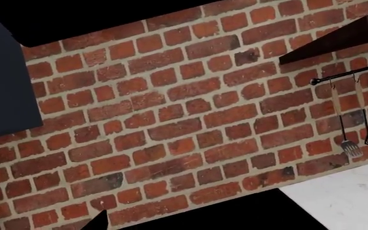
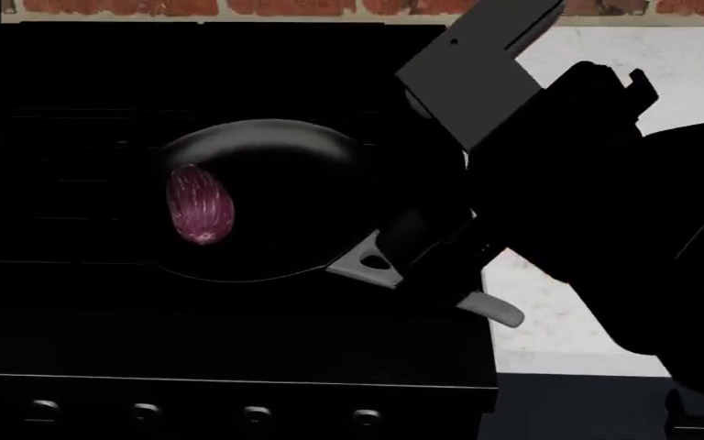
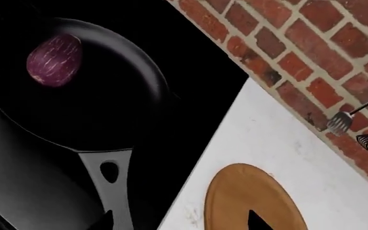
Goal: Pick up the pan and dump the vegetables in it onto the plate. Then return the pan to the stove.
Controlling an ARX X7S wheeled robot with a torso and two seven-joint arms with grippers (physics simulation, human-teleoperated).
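The black pan (image 2: 267,197) sits on the stove (image 2: 267,339) with the purple eggplant (image 2: 201,205) in its left half. Its grey handle (image 2: 370,264) points to the right front. My right gripper (image 2: 432,261) hovers over the handle and is open. In the right wrist view the pan (image 3: 101,110), eggplant (image 3: 55,60) and handle (image 3: 115,184) show; one fingertip (image 3: 107,219) lies over the handle and the other over the wooden plate (image 3: 235,191), with my right gripper (image 3: 180,219) wide apart. My left gripper (image 1: 178,221) faces the brick wall, holding nothing.
The plate lies on a white counter (image 3: 260,134) right of the stove; the counter also shows in the head view (image 2: 572,321). Silver knobs (image 2: 254,414) line the stove front. A brick wall (image 1: 171,120) carries a rail with hanging utensils (image 1: 350,143).
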